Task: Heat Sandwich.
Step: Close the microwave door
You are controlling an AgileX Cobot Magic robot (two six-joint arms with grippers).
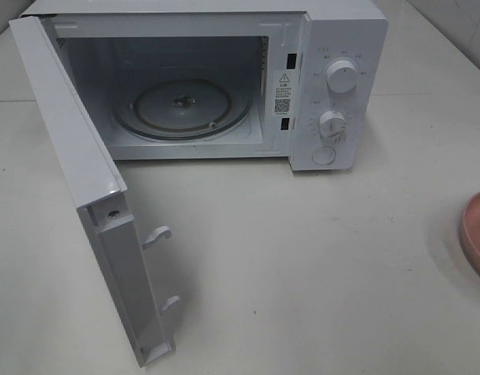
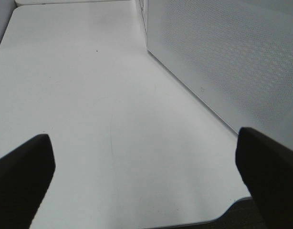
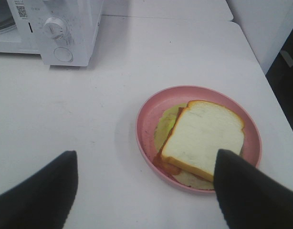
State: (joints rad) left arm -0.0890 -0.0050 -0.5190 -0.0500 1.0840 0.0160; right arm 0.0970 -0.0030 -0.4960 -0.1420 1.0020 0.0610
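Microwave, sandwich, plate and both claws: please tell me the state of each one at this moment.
Microwave: on the table, cavity empty.
Microwave door: swung fully open.
Turntable: in place, nothing on it.
Sandwich: whole, lying on the plate, not held.
Pink plate: on the table beside the microwave.
Left claw: open, empty, above bare table.
Right claw: open, empty, near the sandwich.

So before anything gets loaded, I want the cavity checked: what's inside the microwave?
Inside the microwave, only the round glass turntable with its center hub shows; no food. The open door covers the cavity's left edge, so that part can't be checked.
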